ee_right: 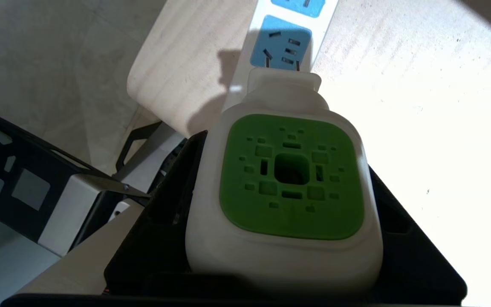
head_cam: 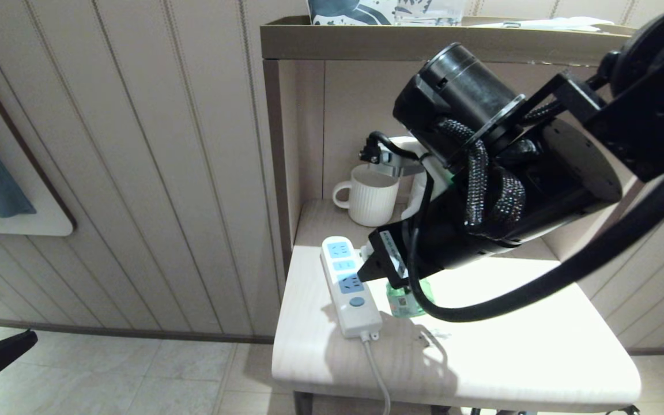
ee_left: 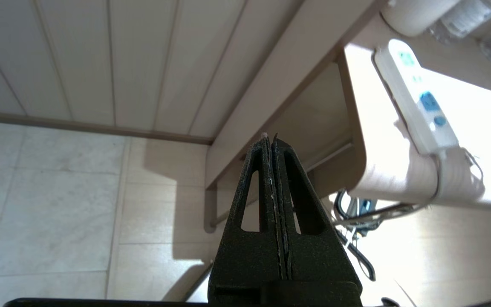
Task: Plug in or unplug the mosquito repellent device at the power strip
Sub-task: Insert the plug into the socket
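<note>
The mosquito repellent device [ee_right: 290,179] has a white head with a green vented top, and my right gripper [ee_right: 286,170] is shut on it, a black finger on each side. Its green bottle [head_cam: 406,302] shows below the gripper [head_cam: 384,265], just right of the power strip [head_cam: 348,282]. Two dark prongs [ee_right: 267,64] reach the near edge of a light-blue socket face on the strip [ee_right: 290,38]; I cannot tell whether they enter the slots. My left gripper [ee_left: 271,138] is shut on nothing, low beside the table's left corner, with the strip [ee_left: 416,106] up to its right.
The strip lies along the left side of a small pale table [head_cam: 510,346], its white cord [head_cam: 375,369] hanging over the front edge. A ribbed white mug [head_cam: 369,196] stands at the back under a shelf [head_cam: 366,43]. A panelled wall is to the left, with tiled floor [head_cam: 136,374] below.
</note>
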